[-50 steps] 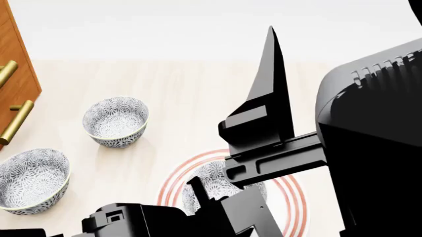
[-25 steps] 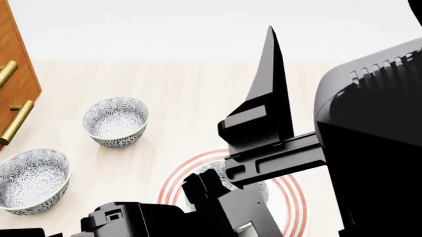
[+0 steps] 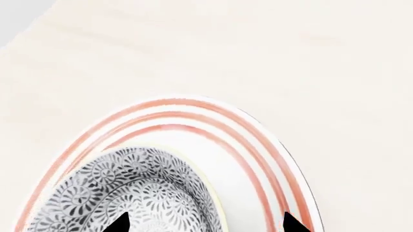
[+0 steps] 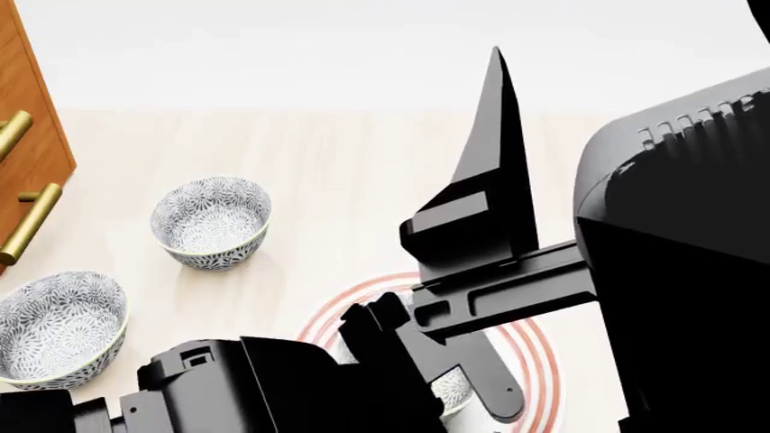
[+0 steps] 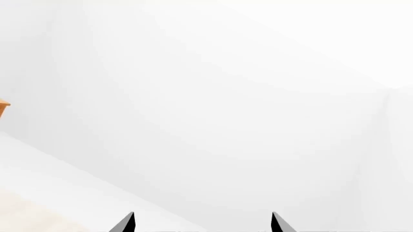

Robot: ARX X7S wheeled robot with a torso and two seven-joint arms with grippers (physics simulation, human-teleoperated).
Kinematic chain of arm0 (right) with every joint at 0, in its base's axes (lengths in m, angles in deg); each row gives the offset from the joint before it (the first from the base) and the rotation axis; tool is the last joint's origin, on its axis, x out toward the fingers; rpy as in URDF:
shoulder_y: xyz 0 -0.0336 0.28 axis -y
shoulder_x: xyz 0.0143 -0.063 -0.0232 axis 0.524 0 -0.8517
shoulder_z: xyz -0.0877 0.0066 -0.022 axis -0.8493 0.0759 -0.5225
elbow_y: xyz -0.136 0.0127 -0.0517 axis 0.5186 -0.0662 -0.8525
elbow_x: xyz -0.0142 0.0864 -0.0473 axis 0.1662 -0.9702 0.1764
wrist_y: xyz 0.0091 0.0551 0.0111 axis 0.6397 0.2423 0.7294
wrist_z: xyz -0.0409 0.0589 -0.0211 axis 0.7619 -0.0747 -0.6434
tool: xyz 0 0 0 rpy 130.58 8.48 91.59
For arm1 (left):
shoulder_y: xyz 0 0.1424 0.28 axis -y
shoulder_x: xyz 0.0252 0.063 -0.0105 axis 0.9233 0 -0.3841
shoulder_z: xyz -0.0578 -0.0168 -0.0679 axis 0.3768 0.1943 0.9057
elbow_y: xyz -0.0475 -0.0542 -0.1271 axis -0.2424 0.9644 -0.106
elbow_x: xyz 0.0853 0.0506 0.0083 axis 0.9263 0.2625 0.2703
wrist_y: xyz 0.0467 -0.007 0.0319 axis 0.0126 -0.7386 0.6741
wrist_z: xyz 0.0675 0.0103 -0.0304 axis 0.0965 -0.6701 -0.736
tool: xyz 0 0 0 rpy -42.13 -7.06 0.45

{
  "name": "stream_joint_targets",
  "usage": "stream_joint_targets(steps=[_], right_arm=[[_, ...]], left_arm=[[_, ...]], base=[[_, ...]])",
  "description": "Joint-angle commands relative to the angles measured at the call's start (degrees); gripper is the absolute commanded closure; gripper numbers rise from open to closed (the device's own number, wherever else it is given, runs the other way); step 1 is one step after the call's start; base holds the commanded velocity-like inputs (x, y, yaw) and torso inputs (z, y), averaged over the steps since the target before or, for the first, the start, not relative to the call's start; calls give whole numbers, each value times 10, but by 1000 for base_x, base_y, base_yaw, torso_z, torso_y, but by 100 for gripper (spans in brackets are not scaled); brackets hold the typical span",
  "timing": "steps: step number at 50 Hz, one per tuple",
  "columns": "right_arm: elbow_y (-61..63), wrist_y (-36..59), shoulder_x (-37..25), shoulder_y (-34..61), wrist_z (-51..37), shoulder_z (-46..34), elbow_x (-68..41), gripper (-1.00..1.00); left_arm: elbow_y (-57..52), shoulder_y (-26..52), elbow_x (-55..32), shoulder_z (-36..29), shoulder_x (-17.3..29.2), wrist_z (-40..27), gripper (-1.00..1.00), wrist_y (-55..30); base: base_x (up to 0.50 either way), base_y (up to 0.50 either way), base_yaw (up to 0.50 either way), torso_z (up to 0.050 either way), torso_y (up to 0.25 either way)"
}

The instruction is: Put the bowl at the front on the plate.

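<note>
- The left arm reaches in low from the near edge of the head view, a bulky black mass with its left gripper [image 4: 463, 361] hanging over the plate [image 4: 536, 356]. Its fingers stand apart: in the left wrist view one black fingertip [image 3: 119, 223] shows over the bowl's patterned inside and the other over the plate's rim, with a wide gap between. Whether either tip touches anything I cannot tell.
- The right arm is raised high across the right side of the head view, its right gripper [image 4: 496, 144] pointing up and away from the table [image 4: 337, 153]. Its two dark tips in the right wrist view are well apart, with nothing between them but a pale wall.
- The bowl [image 3: 132, 193] sits on the plate, off-centre towards one side of the red rings, mostly hidden by the left arm in the head view.
- No lettering or label can be read on anything.
- The bowl is glossy ceramic, round and deep, white with a dense blue-grey flower pattern and a cream lip. The plate is wide, shallow and white, with two thin red rings near its rim.
- Two matching bowls stand on the left: the far bowl [image 4: 211, 221] and the near bowl [image 4: 58, 329], apart from each other.
- The table is pale wood grain. A wooden cabinet [image 4: 31, 135] with brass bar handles [image 4: 31, 221] stands at far left.
</note>
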State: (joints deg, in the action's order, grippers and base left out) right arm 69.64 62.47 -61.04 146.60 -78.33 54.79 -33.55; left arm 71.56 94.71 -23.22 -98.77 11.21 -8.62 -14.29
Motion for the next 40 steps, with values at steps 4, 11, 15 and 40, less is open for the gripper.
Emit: stream_joint_targets(steps=[4,11,15,40], right_arm=[[-1,3,-1,2,-1,-4,-2,-100],[2,2,-3,4,-7,-5,-7,-100],[2,1,-3,2,-6,-5,-5,-100],[9,-6,0,-20,5,-3,19,-100]], left_arm=[[16,30,-70,6,0,24,-100,10],[29,42,-104,23,3,38,-100,10],[45,49,-126,42,6,53,-100,9],[203,62,-151,57,0,90,-100,83]], base=[[0,0,0,0,0],[0,0,0,0,0],[0,0,0,0,0],[0,0,0,0,0]])
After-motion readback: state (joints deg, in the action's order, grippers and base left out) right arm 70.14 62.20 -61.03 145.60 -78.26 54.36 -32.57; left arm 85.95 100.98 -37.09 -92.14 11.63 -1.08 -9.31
